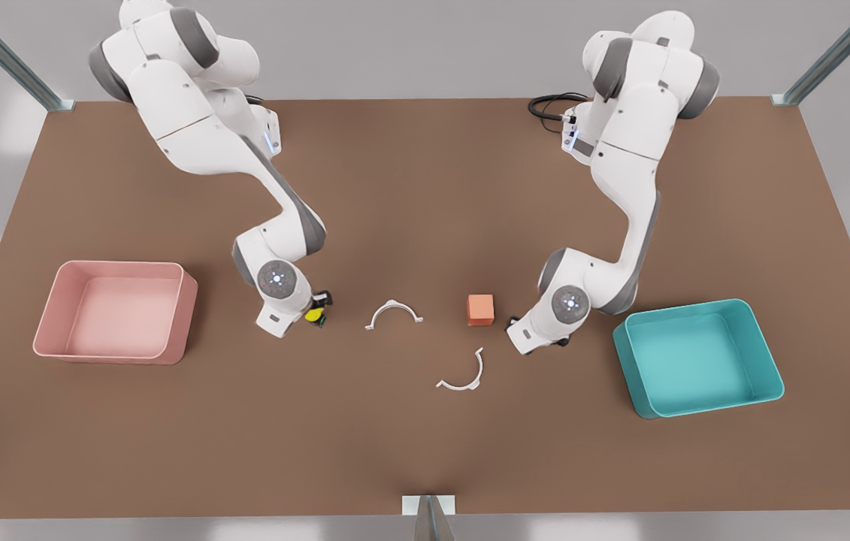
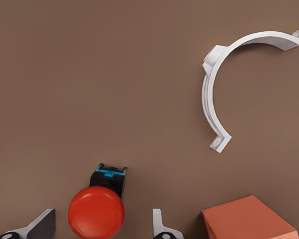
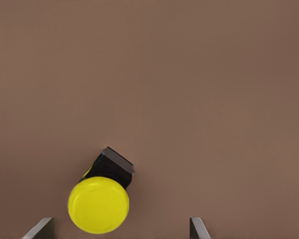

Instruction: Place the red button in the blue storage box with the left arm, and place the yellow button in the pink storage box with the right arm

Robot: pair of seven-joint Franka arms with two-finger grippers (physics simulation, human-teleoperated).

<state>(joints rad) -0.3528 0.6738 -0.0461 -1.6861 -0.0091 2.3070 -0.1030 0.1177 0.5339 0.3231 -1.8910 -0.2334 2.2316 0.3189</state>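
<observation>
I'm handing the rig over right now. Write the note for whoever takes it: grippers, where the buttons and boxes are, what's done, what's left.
Left gripper: open, low over the table, fingers either side of the red button, near the orange cube; not closed on it.
Right gripper: open, straddling the yellow button, which lies tilted on the table.
Blue storage box at the front view's right, pink storage box at its left; neither holds a button.
Two white curved clips lie mid-table.
Done: both approaches. Left: close, lift, carry, drop red in blue, yellow in pink.

Right tool [image 1: 317,309] at yellow button [image 1: 313,315], beside pink storage box [image 1: 115,312]
</observation>
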